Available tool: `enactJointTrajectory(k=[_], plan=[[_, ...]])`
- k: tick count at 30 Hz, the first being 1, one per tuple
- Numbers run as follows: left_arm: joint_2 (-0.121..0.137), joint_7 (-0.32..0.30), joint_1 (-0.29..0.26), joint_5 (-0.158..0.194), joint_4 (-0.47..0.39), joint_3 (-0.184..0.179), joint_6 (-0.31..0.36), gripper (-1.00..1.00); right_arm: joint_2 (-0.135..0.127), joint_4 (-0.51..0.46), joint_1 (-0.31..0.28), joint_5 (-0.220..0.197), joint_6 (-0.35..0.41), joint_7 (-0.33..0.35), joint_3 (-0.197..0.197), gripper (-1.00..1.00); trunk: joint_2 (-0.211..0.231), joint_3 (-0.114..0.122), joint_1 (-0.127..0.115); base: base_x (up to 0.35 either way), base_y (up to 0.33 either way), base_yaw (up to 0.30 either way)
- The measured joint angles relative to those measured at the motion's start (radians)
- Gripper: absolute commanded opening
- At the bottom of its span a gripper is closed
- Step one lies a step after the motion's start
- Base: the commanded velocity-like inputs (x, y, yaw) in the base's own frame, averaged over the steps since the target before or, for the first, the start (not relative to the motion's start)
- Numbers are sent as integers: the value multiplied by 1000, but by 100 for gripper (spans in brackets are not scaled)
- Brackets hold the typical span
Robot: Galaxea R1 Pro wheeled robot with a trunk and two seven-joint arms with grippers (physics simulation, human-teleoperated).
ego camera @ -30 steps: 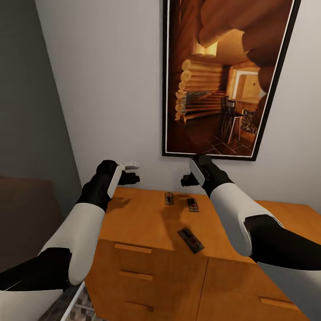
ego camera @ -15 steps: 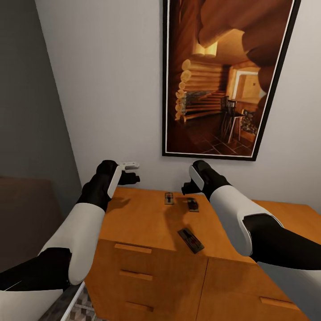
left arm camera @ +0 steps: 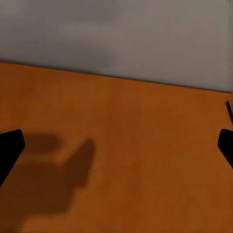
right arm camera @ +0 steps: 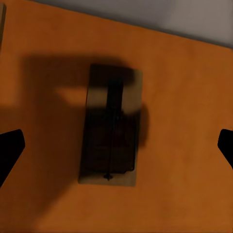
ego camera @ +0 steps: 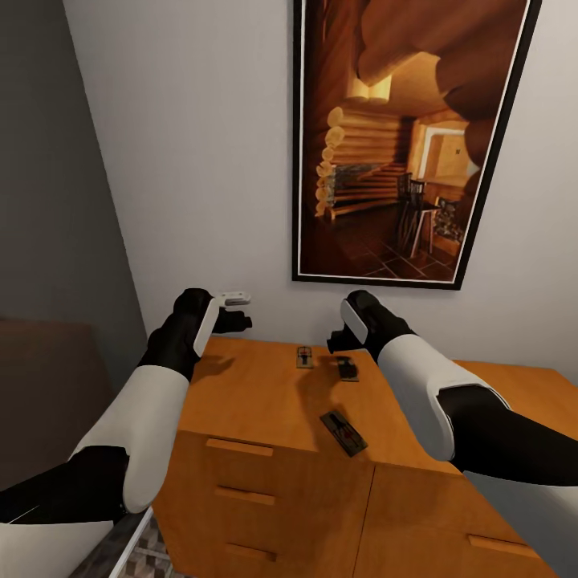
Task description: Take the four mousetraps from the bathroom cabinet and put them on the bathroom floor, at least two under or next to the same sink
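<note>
The right gripper [ego camera: 335, 343] hung above the rear part of the cabinet [ego camera: 265, 401] top, its jaws released and empty; in the right wrist view the two dark fingertips [right arm camera: 10, 150] stood wide apart at the frame sides. Between them, flat on the orange-brown surface, lay one mousetrap [right arm camera: 111, 130], its wire parts facing up and the gripper's shadow falling across it. In the head view that same mousetrap [ego camera: 347, 368] lay just below the right gripper, near the rear edge of the surface.

The left gripper [ego camera: 234, 311] hung above the rear left part of the surface, close to the wall [ego camera: 185, 160]. Its jaws were likewise released and empty: in the left wrist view both dark fingertips [left arm camera: 9, 148] stood at the frame sides with only bare wood and the gripper's shadow between them.

A second mousetrap [ego camera: 304, 356] lay near the rear edge, just beside the first and on the side toward the left gripper, apart from it. A third mousetrap [ego camera: 343, 433] lay at an angle close to the front edge of the surface, well apart from the other two.

Drawer fronts [ego camera: 241, 490] with flat handles faced the robot below the front edge. A framed picture [ego camera: 401, 136] of a log interior hung on the wall above the cabinet. A small patch of the patterned bathroom floor [ego camera: 148, 558] showed beside the cabinet's lower left corner
</note>
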Motion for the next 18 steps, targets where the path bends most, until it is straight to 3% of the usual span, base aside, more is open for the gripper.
enactJointTrajectory(k=[18], plan=[[-10,-3,0,25,4,1,1,100,2,3,0,0,0,-1,-1,100,0,0,0,0,0,0]])
